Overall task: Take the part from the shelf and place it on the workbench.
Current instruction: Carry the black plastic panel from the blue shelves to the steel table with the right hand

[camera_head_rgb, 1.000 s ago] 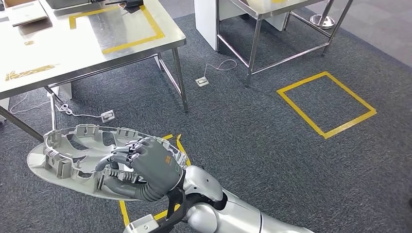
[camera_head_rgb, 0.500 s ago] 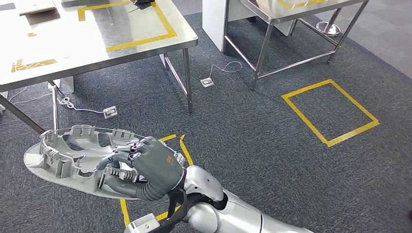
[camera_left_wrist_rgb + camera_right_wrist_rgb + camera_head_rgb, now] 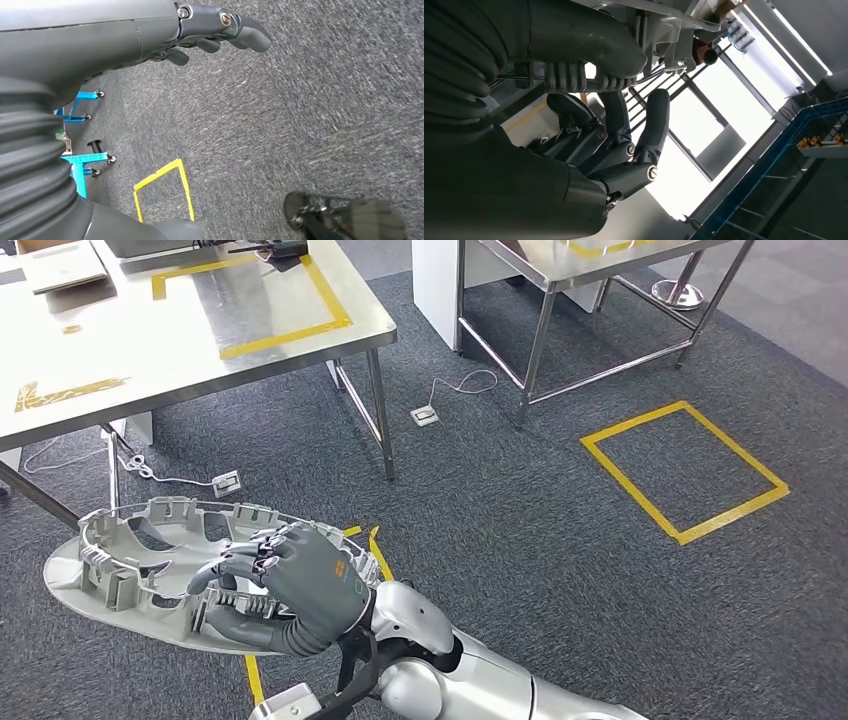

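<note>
- The right hand [image 3: 300, 585] grips the part [image 3: 130, 565] at its near rim, fingers hooked over the ribbed inner wall and thumb on its other side, as the right wrist view shows.
- The left hand [image 3: 220, 30] hangs over the carpet with its fingers loosely curled and nothing in them.
- The part, a wide grey plastic oval with clips round its edge, is carried in the air over the floor [image 3: 520, 540], well short of the worktop [image 3: 180, 350].
- Most of that oval juts out beyond the grip, so to my eye it could lever down or twist loose if a step jolts the arm.
- One hand only on a broad, flat piece: a slip would drop it on the carpet, and those thin clips look easy to snap.
- The far edge sits low, over the carpet; it needs lifting above the steel edge or it may knock against it.
- A cable and socket box [image 3: 225, 481] lie on the floor near the legs, a possible snag for the feet.
</note>
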